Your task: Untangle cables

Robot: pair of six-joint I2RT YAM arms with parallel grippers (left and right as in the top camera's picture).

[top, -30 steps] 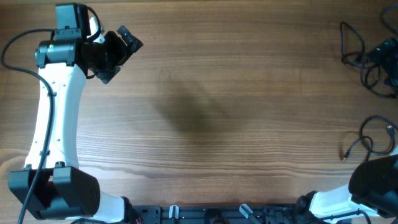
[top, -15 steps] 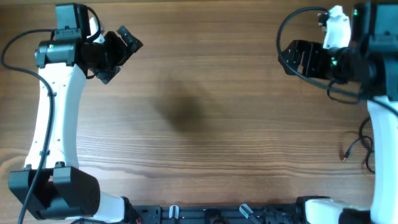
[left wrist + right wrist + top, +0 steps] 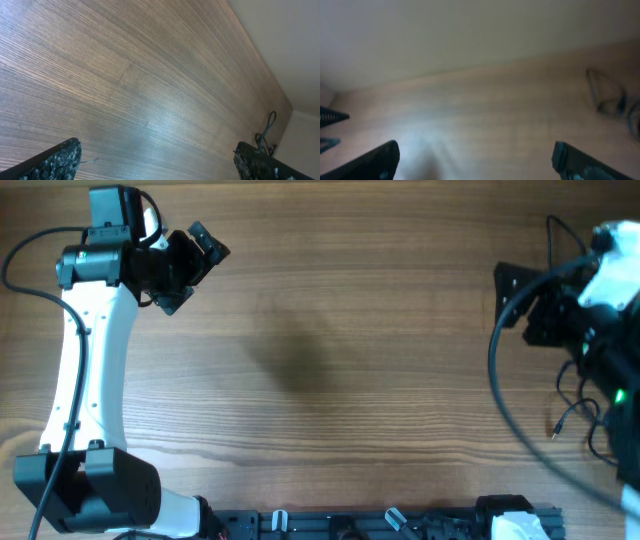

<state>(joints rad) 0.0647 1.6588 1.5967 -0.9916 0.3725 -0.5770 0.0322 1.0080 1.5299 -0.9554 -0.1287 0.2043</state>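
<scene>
The cables are thin black cords at the table's right edge. One loose loop with a small plug [image 3: 556, 427] lies at the lower right, and a strand [image 3: 552, 238] shows at the upper right. The rest of the bunch is hidden under my right arm. My right gripper [image 3: 512, 302] hovers just left of them, open and empty. In the blurred right wrist view [image 3: 475, 162] a cable loop [image 3: 606, 94] lies far right. My left gripper [image 3: 198, 268] is open and empty at the far left; its wrist view [image 3: 157, 162] shows the cables [image 3: 266, 134] far away.
A thick black wire [image 3: 497, 380] from my right arm hangs in a big loop over the table at the right. The arm bases and a black rail [image 3: 380, 522] line the front edge. A pale wall [image 3: 280, 40] runs behind the table.
My right arm rose and swung left over the cables within the last second, then shifted right and down, covering the cable bunch. The left arm has not moved.
</scene>
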